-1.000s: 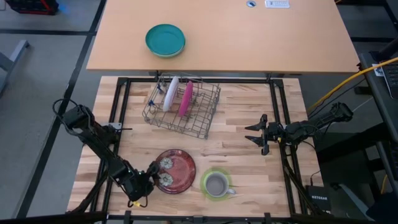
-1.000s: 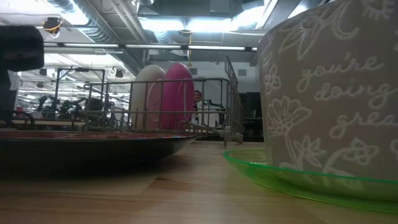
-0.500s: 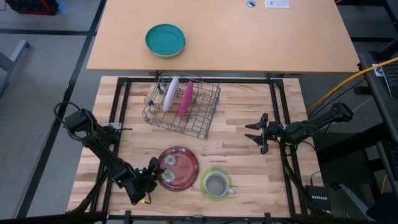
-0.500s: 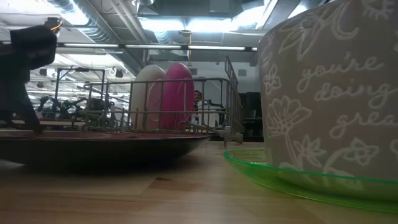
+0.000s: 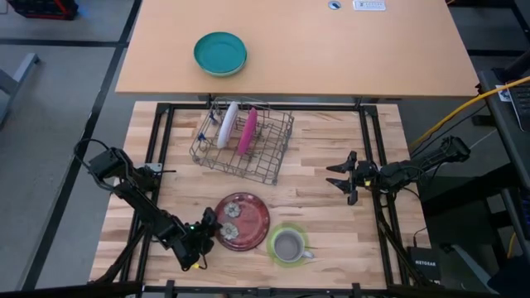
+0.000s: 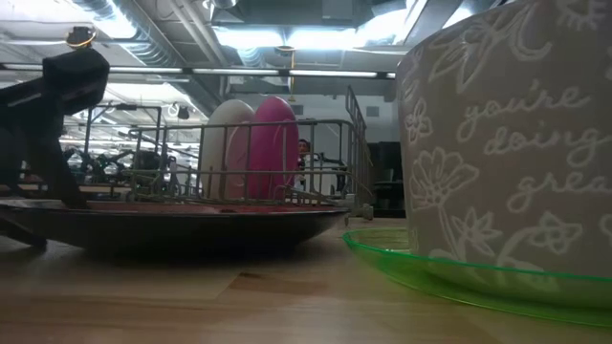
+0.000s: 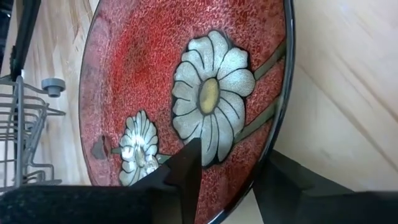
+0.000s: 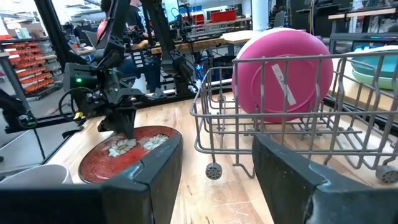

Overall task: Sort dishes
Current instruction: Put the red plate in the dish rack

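With our left pincer (image 7: 227, 180) narrowing astride the red flowered plate's (image 5: 242, 221) rim, it may slip off the desk (image 5: 315, 178).

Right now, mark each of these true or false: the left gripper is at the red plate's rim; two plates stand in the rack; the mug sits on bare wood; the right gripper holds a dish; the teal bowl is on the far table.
1. The left gripper is at the red plate's rim. True: one finger lies over the rim, the other outside it.
2. Two plates stand in the rack. True: a white plate and a pink plate, both on edge.
3. The mug sits on bare wood. False: it sits on the green saucer.
4. The right gripper holds a dish. False: it is open and empty, beside the rack.
5. The teal bowl is on the far table. True.
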Robot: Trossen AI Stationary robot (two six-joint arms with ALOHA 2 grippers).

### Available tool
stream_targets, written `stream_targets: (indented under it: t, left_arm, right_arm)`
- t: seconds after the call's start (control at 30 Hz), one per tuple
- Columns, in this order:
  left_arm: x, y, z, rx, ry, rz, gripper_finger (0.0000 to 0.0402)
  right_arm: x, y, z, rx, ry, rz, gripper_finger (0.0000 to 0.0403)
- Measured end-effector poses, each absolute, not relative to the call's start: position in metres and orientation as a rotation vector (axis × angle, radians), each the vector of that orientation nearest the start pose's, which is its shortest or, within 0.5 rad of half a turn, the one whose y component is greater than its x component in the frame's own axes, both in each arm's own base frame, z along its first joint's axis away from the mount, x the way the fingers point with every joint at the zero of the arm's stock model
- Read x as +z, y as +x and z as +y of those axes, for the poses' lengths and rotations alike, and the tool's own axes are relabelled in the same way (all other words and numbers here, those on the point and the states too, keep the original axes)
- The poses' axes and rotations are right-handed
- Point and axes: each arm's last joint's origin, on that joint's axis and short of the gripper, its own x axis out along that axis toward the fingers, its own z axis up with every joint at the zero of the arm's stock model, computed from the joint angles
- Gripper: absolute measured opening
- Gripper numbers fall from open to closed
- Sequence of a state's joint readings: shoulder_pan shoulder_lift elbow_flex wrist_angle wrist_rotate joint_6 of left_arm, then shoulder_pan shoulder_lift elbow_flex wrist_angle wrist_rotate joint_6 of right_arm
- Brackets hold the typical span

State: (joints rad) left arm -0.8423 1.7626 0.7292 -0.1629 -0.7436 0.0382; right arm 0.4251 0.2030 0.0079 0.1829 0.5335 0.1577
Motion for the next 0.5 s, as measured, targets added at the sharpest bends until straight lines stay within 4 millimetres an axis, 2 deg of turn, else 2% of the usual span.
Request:
stream_targets:
  t: [0.13,0.33,0.5]
  left_arm:
    - [0.1003,0.2028,-0.1973,-0.103,0.855,0.822,0.0090]
    - [0.1023,0.2056,-0.1999,-0.071,0.838,0.773,0.0025]
    - [0.1051,0.2098,-0.2030,-0.032,0.806,0.706,0.0017]
  right_arm:
    - [0.1670,0.1027,0.0304,-0.106,0.152,0.002,0.0198]
    - [0.1670,0.1027,0.0304,-0.105,0.152,0.002,0.0198]
    - [0.1670,0.1027,0.0305,-0.104,0.152,0.002,0.0198]
